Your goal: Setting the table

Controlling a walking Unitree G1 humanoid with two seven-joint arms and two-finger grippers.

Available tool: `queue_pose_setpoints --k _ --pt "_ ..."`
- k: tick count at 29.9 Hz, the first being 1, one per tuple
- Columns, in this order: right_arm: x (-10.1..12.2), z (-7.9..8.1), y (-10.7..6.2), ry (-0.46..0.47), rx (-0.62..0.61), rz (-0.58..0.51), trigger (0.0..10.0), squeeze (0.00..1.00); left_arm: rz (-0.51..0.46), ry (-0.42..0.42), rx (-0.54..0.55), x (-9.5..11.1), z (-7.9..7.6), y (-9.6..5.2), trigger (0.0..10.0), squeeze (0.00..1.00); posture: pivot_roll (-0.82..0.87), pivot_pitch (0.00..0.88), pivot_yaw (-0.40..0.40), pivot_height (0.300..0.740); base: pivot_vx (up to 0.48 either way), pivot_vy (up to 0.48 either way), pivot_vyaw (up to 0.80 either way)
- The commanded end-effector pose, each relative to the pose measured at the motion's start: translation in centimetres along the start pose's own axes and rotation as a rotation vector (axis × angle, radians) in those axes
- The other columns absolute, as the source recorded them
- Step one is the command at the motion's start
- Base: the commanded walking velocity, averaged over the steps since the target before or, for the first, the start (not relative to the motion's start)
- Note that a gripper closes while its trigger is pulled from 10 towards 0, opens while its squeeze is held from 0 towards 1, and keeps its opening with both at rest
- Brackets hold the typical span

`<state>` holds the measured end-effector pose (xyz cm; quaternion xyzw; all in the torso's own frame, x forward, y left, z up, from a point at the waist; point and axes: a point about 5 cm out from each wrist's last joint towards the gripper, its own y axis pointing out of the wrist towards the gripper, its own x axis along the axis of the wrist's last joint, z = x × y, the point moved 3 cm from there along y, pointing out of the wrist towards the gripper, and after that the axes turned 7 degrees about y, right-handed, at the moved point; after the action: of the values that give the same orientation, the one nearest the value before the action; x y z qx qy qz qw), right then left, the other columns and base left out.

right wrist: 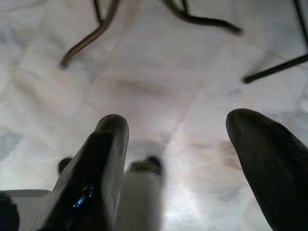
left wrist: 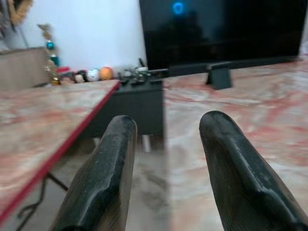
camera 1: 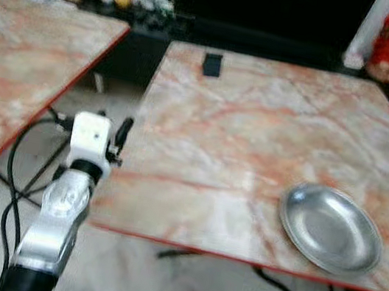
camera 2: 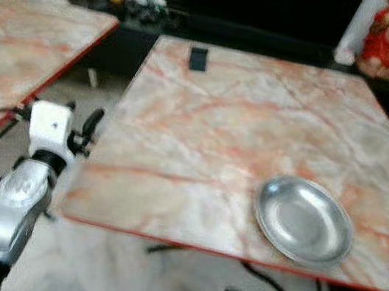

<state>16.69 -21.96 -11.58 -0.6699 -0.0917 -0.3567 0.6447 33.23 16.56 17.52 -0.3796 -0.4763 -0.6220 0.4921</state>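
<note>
The metal plate [camera 1: 330, 228] lies on the marble table [camera 1: 257, 126] near the middle of its front side, close to the red edge. The left gripper [left wrist: 166, 168] is raised at the table's left edge, fingers spread and empty. The right gripper [right wrist: 178, 163] hangs low over the floor, also parted, holding nothing. Judging by this, setting has barely begun: one plate placed, no other tableware. A small black object [camera 1: 212, 65] sits at the far edge; the middle is bare. A narrow gap separates a second table [camera 1: 22, 57].
</note>
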Motion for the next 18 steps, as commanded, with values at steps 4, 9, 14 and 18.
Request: queue_pose_setpoints --k 4,9,14,18 --pt "-0.09 -0.93 -0.17 -0.029 -0.009 0.0 10.0 0.0 -0.025 -0.014 -0.016 0.74 -0.88 0.21 10.0 0.0 0.1 0.0 -0.039 0.74 0.0 0.48 0.4" --pt "-0.12 -0.93 -0.17 -0.022 -0.008 0.003 10.0 0.0 -0.022 -0.014 -0.011 0.69 -0.7 0.17 10.0 0.0 0.11 0.0 -0.044 0.74 0.0 0.48 0.69" --pt "-0.13 -0.97 -0.17 -0.018 -0.008 0.005 10.0 0.0 -0.019 -0.013 -0.006 0.61 -0.62 0.1 10.0 0.0 0.11 0.0 -0.045 0.74 0.0 0.48 0.1" --pt "-0.13 -0.96 -0.17 -0.017 -0.007 0.005 10.0 0.0 -0.017 -0.013 -0.005 0.6 -0.61 0.09 10.0 0.0 0.11 0.0 -0.045 0.74 0.0 0.48 0.0"
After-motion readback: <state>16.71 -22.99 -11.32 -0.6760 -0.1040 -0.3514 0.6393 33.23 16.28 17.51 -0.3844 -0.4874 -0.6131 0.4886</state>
